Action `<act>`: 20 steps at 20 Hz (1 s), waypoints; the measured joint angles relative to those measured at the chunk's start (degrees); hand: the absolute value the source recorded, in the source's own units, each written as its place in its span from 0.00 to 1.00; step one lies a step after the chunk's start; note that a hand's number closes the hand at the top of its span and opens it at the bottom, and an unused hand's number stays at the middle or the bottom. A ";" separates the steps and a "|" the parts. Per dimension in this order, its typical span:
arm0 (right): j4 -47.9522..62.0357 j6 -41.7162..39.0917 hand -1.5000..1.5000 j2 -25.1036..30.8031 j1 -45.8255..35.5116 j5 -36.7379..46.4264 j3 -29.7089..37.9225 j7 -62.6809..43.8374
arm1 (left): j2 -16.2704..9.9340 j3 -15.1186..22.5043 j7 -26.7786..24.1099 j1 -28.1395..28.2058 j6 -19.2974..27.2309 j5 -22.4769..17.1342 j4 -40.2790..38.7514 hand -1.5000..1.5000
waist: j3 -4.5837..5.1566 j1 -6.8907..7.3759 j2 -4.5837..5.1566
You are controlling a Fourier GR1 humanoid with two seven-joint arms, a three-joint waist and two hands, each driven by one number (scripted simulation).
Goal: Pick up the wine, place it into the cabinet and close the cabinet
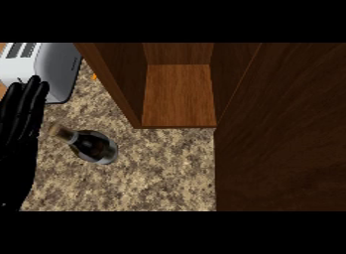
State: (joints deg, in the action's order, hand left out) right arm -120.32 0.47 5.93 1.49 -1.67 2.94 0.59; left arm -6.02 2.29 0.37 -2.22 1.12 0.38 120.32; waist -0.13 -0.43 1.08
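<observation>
The wine bottle (93, 144) is dark with a tan cork end and stands on the speckled stone counter (161, 173), left of the middle. Behind it the wooden cabinet (179, 94) stands open, its inner shelf bare. Its open door (289, 129) fills the right side of the view. My left hand (16, 124) is open at the left edge, fingers straight and pointing up, a short way left of the bottle and apart from it. The right hand is not visible.
A white toaster (40, 64) sits at the back left of the counter, just beyond my left hand's fingertips. A small orange thing (94, 77) peeks out beside the cabinet's left wall.
</observation>
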 measured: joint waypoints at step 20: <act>-17.44 -8.49 0.00 2.29 9.65 -8.41 -8.86 -15.60 | -0.86 7.85 11.99 12.86 -12.11 -28.23 12.52 0.00 | 0.14 0.42 -1.21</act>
State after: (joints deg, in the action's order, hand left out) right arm -137.76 -8.03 8.22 11.15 -10.08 -5.92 -15.00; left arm -6.88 10.14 12.36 10.64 -10.99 -27.85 132.84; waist 0.01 -0.01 -0.13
